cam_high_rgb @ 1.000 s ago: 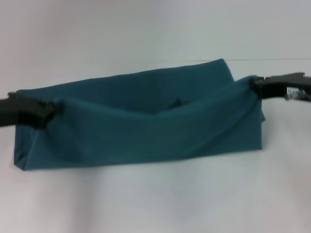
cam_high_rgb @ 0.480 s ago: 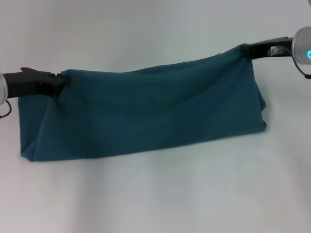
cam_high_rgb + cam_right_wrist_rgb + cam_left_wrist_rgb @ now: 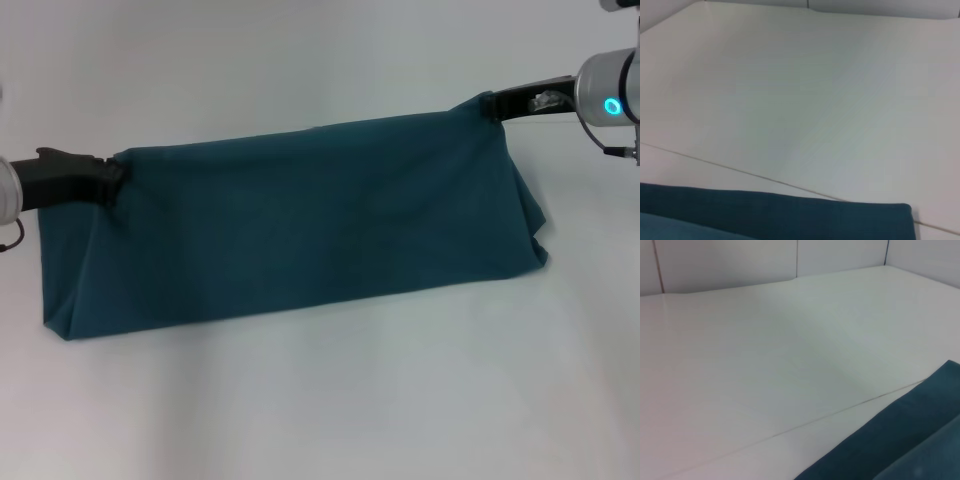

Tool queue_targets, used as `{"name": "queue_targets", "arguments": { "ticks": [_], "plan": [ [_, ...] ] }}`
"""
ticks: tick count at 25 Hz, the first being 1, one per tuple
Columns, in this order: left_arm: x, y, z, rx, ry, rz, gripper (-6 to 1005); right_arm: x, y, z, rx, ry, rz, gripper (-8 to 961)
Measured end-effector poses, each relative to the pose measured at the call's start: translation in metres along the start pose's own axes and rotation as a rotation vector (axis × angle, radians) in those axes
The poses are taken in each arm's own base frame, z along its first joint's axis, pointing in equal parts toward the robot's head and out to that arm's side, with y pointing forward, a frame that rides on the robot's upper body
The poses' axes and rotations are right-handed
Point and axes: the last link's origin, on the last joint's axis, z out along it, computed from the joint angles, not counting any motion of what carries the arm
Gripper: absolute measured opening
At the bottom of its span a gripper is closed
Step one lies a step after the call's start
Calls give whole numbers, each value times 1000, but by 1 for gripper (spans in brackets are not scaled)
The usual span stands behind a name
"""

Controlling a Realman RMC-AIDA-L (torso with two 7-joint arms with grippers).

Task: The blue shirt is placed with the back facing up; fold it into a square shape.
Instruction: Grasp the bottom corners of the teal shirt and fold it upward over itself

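The blue shirt (image 3: 300, 225) is a long dark teal band stretched across the middle of the white table in the head view. Its upper edge is lifted off the surface while its lower edge rests on the table. My left gripper (image 3: 112, 175) is shut on the shirt's upper left corner. At the upper right corner my right gripper (image 3: 492, 103) is shut on the cloth, held higher than the left. Both wrist views catch only a strip of the shirt (image 3: 900, 445) (image 3: 770, 216) along one edge, with no fingers showing.
The white table (image 3: 320, 400) runs under and around the shirt. A thin seam line (image 3: 805, 422) crosses the tabletop beside the cloth. Pale wall panels (image 3: 725, 262) stand at the table's far side.
Both grippers have carried the shirt's near edge down and away from me, over the far edge. The open trough seen earlier has closed into one flat draped layer.
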Motion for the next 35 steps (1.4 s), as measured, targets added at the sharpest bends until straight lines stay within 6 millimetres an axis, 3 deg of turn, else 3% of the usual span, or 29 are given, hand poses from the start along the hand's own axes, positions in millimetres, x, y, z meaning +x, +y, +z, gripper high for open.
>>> {"name": "queue_targets", "arguments": {
  "ticks": [12, 23, 25, 28, 35],
  "plan": [
    [-8, -3, 9, 45, -7, -6, 45, -13, 9, 12, 13, -35, -57, 32],
    [-5, -8, 13, 121, 17, 13, 135, -11, 14, 15, 11, -44, -45, 227],
    [-5, -8, 15, 127, 16, 22, 151, -9, 15, 16, 11, -46, -39, 329],
    [-5, -9, 15, 139, 16, 25, 266, -6, 16, 16, 8, -43, -32, 483],
    [-10, -11, 2, 170, 42, -10, 466, -3, 19, 14, -5, -56, -26, 487]
  ]
}}
